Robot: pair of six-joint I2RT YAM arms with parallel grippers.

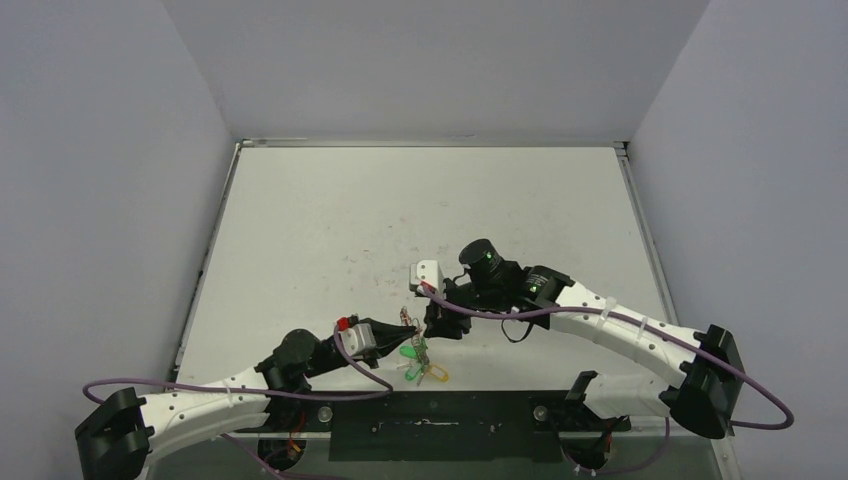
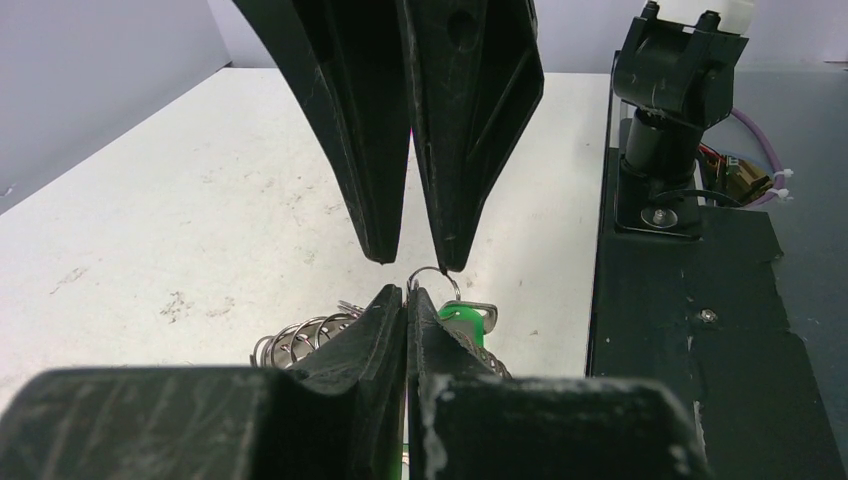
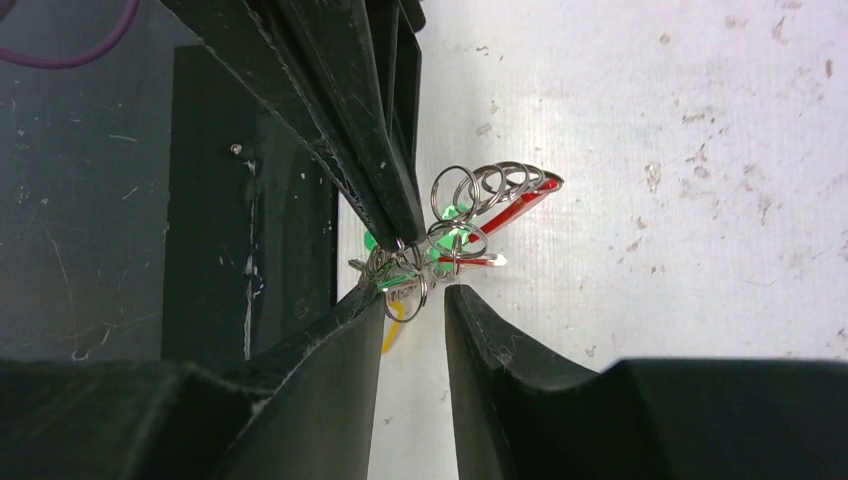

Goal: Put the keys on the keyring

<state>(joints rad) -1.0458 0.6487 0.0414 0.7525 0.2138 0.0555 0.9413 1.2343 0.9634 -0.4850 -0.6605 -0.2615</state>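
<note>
L tool (image 3: 400, 235) clamped on keyring (image 3: 497, 184); R tool (image 3: 415, 295) apart beside it. Risk: R snags coil, yanks it loose.

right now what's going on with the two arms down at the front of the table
Both arms are working on a tangle of keys and rings near the table's front edge. The left gripper has its fingers pinched shut on the keyring, the wire coil with the red segment. The right gripper is open, its fingers either side of a small split ring beside the green key. Whether any key is threaded on yet is not clear.
</note>
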